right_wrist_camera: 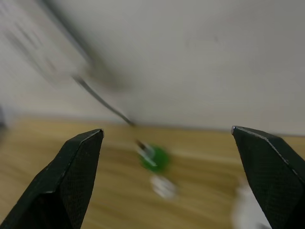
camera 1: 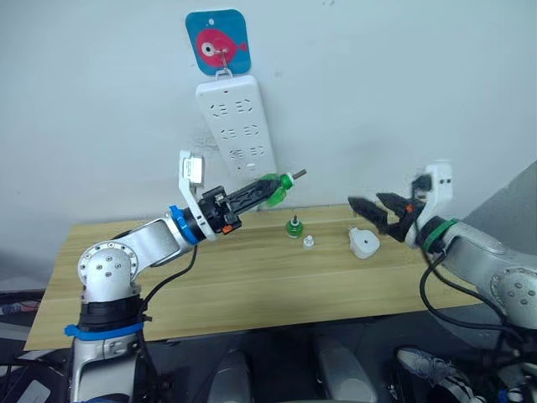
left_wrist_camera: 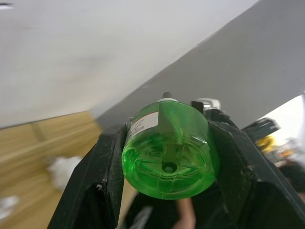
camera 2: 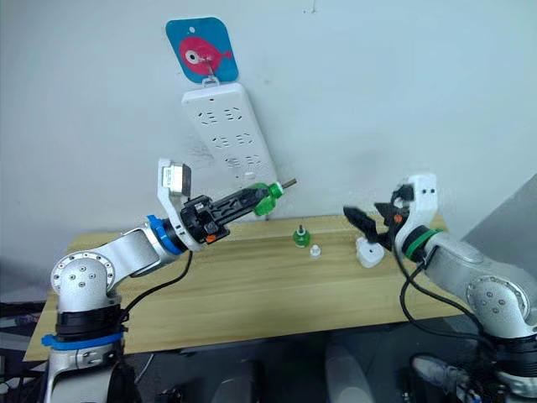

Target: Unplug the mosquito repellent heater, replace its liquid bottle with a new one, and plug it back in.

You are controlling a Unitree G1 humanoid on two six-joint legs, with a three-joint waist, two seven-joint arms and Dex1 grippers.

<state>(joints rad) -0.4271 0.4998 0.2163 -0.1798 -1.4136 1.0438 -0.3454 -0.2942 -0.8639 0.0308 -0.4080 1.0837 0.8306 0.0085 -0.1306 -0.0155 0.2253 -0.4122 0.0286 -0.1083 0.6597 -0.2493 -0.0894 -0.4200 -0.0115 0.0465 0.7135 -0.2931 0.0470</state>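
A long wooden table [camera 1: 252, 285] with pale planks stands against a plain white wall [camera 1: 377, 92]. On the wall hangs a white power strip [camera 1: 237, 126], slightly tilted, from a hook on a blue square sticker [camera 1: 218, 40] with a pink fish.

The left gripper [camera 1: 270, 190] is raised above the table, near the lower end of the power strip, and its two black fingers are closed around a green liquid bottle [left_wrist_camera: 167, 150]. The bottle is held tilted, with its thin wick [camera 1: 298, 175] pointing up and away toward the right.

The mosquito repellent heater [camera 1: 363, 243] lies on the table near the back edge, on the right part. Left of it stand a small white cap [camera 1: 308, 242] and a second green bottle [camera 1: 294, 226], close together but apart from the heater.

The right gripper [camera 1: 369, 210] hangs well above and beside the heater, with its fingers spread wide and nothing between them.
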